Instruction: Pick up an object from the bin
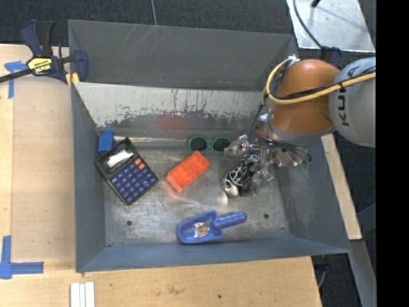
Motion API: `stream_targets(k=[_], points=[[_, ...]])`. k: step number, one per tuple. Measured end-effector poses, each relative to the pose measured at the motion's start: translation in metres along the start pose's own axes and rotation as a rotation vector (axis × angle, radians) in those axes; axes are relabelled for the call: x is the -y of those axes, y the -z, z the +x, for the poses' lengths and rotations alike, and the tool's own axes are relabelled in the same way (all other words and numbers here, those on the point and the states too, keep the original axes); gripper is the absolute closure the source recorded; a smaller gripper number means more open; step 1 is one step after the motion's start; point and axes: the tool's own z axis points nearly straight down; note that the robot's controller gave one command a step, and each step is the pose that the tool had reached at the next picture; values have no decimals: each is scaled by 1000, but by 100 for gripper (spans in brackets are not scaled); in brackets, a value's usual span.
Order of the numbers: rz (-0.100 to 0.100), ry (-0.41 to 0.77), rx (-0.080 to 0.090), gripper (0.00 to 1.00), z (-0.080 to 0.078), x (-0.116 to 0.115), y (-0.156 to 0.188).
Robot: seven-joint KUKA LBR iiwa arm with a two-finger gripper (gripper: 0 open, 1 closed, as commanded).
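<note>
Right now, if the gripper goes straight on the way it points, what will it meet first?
Most likely the black-and-white tangled thing on the right side of the bin, just below the gripper. The depth between them is unclear.

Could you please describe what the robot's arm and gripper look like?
The arm is a rounded silver-grey link with black lettering, of which KU shows. At its wrist sits an orange-brown dome cover, with yellow and black cables looped round it. The gripper beneath is silvery metal with dark parts.
</note>
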Motion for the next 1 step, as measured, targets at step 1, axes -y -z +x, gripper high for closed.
stream_targets(k=[1], points=[[6,149,2,0,-10,0,-15]])
